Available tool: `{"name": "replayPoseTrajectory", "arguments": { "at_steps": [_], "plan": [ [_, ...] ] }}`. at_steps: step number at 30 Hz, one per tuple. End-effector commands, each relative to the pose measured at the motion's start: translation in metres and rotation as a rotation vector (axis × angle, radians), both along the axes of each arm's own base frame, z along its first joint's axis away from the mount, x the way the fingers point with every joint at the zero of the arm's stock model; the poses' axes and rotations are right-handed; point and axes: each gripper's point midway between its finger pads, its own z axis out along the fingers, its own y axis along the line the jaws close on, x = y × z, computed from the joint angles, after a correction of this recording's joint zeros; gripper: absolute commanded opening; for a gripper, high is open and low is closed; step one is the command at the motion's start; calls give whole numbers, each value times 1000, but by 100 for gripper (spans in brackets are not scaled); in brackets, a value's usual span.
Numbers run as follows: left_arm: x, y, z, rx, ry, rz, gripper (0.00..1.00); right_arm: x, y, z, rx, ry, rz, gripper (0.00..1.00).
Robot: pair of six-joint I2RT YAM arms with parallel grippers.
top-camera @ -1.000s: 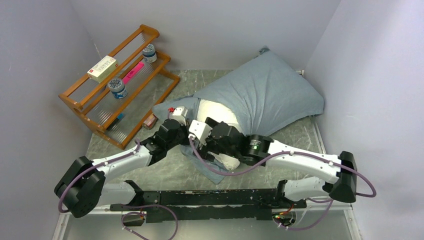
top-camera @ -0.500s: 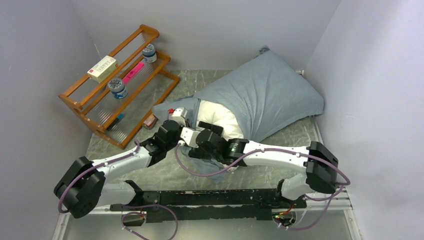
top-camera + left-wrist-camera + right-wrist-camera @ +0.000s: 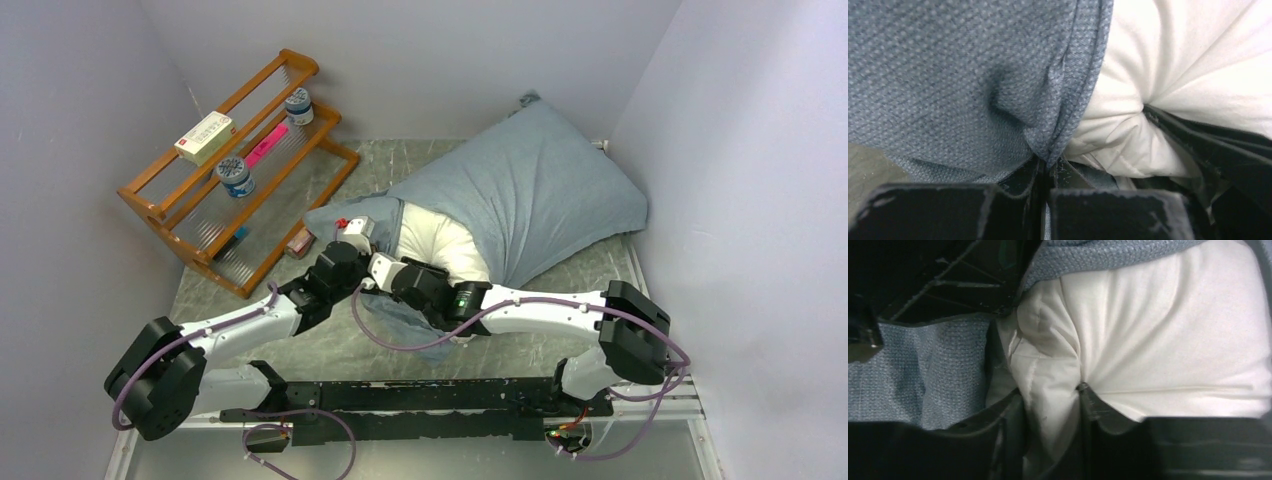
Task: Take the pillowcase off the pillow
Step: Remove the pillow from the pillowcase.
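The slate blue-grey pillowcase (image 3: 530, 185) covers most of the white pillow (image 3: 440, 245), whose near end bulges out of the open mouth. My left gripper (image 3: 358, 232) is at the left lip of that mouth. In the left wrist view it (image 3: 1047, 167) is shut on a fold of the pillowcase hem (image 3: 1068, 115), with the pillow (image 3: 1168, 65) to the right. My right gripper (image 3: 385, 268) sits just beside it. In the right wrist view its jaws (image 3: 1049, 392) pinch a bunched fold of the pillow (image 3: 1158, 335), with the pillowcase (image 3: 913, 375) on the left.
A wooden two-tier rack (image 3: 160, 205) stands at the back left with two jars (image 3: 236, 176), a box (image 3: 204, 137) and a pink item (image 3: 266, 146). A small reddish thing (image 3: 300, 241) lies by its foot. Walls close in on both sides. The marbled table (image 3: 320, 345) shows near the arms.
My right arm has swung left to the pillow's exposed end and its jaws have narrowed onto a fold of pillow. The left gripper has kept its hold on the hem.
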Motion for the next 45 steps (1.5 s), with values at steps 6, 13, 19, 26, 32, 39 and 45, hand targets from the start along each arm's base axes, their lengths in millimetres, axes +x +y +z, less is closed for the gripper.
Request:
{"name": "replayPoseTrajectory", "arguments": {
  "at_steps": [6,13,19,26,32,39,45],
  "plan": [
    [4,6,19,9,-36,28,5,-8,-51,9,-24,29,-119,2],
    [11,19,30,42,-53,100,5,-14,-66,38,51,12,-146,0],
    [17,43,43,94,-74,214,5,-19,-84,55,88,-11,-177,0],
    [19,71,34,145,-38,339,5,-24,-104,68,90,-38,-191,0],
    [20,87,6,210,13,389,5,-33,-112,70,105,-22,-149,0],
    [14,59,23,62,-41,241,13,-46,-105,53,84,38,-65,0],
    [11,45,87,-2,-191,127,53,-48,-95,46,71,47,-32,0]
  ]
}}
